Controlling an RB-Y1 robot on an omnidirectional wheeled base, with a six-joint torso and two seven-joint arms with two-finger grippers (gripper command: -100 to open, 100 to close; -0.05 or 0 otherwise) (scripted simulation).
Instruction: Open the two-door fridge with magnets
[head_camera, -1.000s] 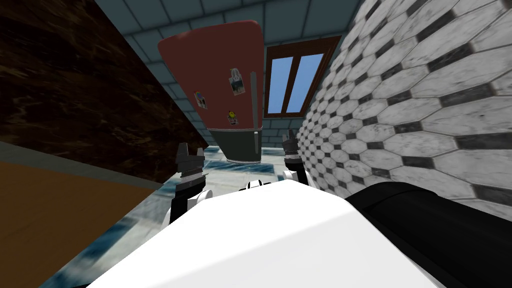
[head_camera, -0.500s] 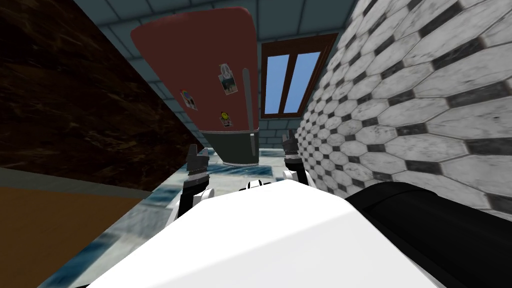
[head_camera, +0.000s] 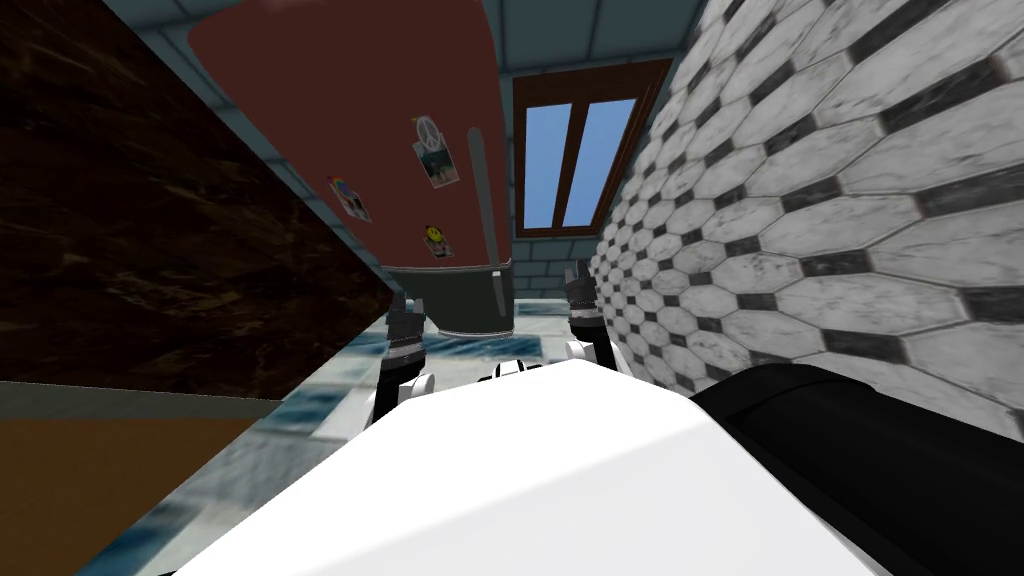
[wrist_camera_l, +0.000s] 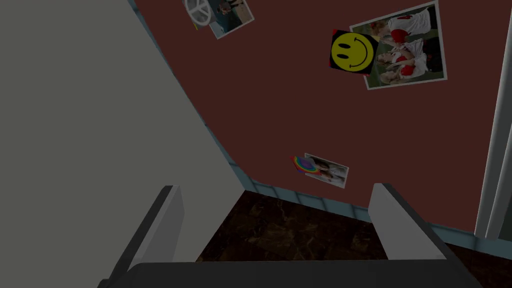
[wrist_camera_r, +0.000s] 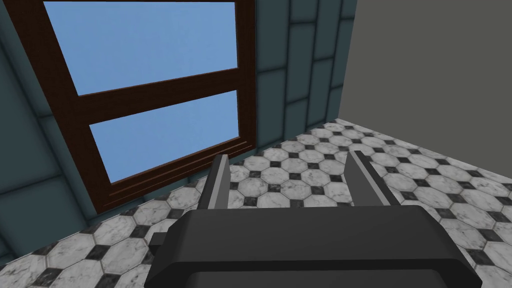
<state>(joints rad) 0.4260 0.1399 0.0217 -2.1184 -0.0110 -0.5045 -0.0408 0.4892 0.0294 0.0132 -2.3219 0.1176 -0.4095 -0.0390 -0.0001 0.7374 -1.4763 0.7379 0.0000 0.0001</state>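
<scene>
Fridge (head_camera: 380, 100) doors look shut — L gripper (wrist_camera_l: 275, 190), R gripper (wrist_camera_r: 289, 156) both spread.

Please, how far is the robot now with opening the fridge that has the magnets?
Done: the robot faces the fridge from nearby. In hand: the left gripper, open and empty, points at the red upper door near the smiley magnet, apart from the grey handle. The right gripper is open too, toward the window. Left: the fridge looks shut, so gripping the handle and pulling are not yet done.
</scene>
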